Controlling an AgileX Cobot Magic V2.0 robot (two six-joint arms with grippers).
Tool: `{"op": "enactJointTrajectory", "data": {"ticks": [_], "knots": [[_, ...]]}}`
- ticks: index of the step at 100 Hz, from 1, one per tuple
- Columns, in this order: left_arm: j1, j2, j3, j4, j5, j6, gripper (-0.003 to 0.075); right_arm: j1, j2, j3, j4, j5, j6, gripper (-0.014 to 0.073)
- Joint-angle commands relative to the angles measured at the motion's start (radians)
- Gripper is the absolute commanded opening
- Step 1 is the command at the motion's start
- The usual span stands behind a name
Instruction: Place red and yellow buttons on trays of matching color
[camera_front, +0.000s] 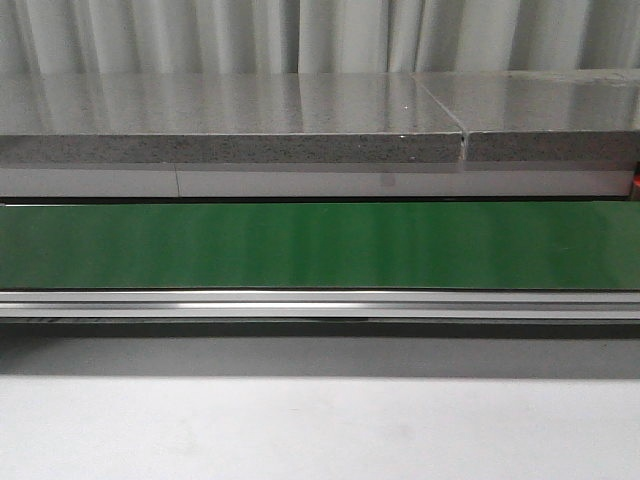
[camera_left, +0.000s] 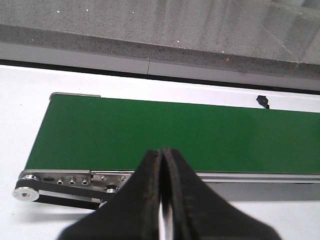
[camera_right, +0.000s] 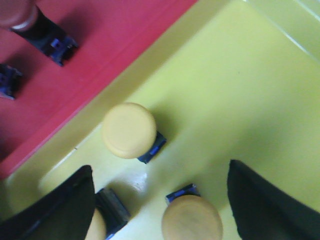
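Observation:
In the right wrist view, my right gripper (camera_right: 160, 205) is open above the yellow tray (camera_right: 240, 85). A yellow button (camera_right: 192, 219) lies on the tray between its fingers, untouched. A second yellow button (camera_right: 129, 130) lies just beyond it, and a third (camera_right: 97, 225) is partly hidden by one finger. The red tray (camera_right: 100, 35) lies beside the yellow one and holds a red button (camera_right: 17, 14) and another dark button base (camera_right: 7, 80). My left gripper (camera_left: 162, 152) is shut and empty above the near edge of the green conveyor belt (camera_left: 175, 132). The belt is bare in the front view (camera_front: 320, 245). Neither gripper shows in the front view.
A grey stone counter (camera_front: 230, 125) runs behind the belt. The belt's metal rail (camera_front: 320, 303) and end roller (camera_left: 27, 192) sit on the white table (camera_front: 320, 430). A small black part (camera_left: 262, 101) lies beyond the belt.

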Motion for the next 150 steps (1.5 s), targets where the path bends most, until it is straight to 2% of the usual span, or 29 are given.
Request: {"op": "enactJointTrajectory", "data": {"ticks": [1, 22, 46, 60, 74, 87, 96, 108, 139, 150], "knots": [[-0.007, 0.01, -0.027, -0.016, -0.075, -0.001, -0.0019, 0.031, -0.077, -0.059, 0.008, -0.024, -0.006, 0.0549], [-0.007, 0.01, -0.027, -0.016, -0.075, -0.001, -0.0019, 0.203, -0.205, -0.138, 0.008, -0.004, -0.018, 0.0549], [-0.007, 0.01, -0.027, -0.016, -0.075, -0.001, -0.0019, 0.475, -0.359, -0.14, 0.006, -0.018, -0.079, 0.0549], [-0.007, 0.01, -0.027, -0.016, -0.075, -0.001, -0.0019, 0.598, -0.44, -0.137, -0.004, 0.009, -0.113, 0.0549], [-0.007, 0.01, -0.027, -0.016, -0.075, -0.001, -0.0019, 0.668, -0.532, -0.079, -0.006, 0.013, -0.146, 0.0549], [-0.007, 0.01, -0.027, -0.016, -0.075, -0.001, -0.0019, 0.685, -0.647, 0.018, -0.006, 0.023, -0.163, 0.0534], [-0.007, 0.01, -0.027, -0.016, -0.075, -0.001, -0.0019, 0.685, -0.735, 0.095, -0.006, 0.036, -0.175, 0.0484], [-0.007, 0.01, -0.027, -0.016, -0.075, -0.001, -0.0019, 0.685, -0.85, 0.185, -0.006, 0.045, -0.192, 0.0364], [-0.007, 0.01, -0.027, -0.016, -0.075, -0.001, -0.0019, 0.685, -1.058, 0.328, -0.006, 0.098, -0.192, -0.0067], [-0.007, 0.01, -0.027, -0.016, -0.075, -0.001, -0.0019, 0.685, -1.073, 0.332, -0.006, 0.108, -0.192, -0.0068]]}}
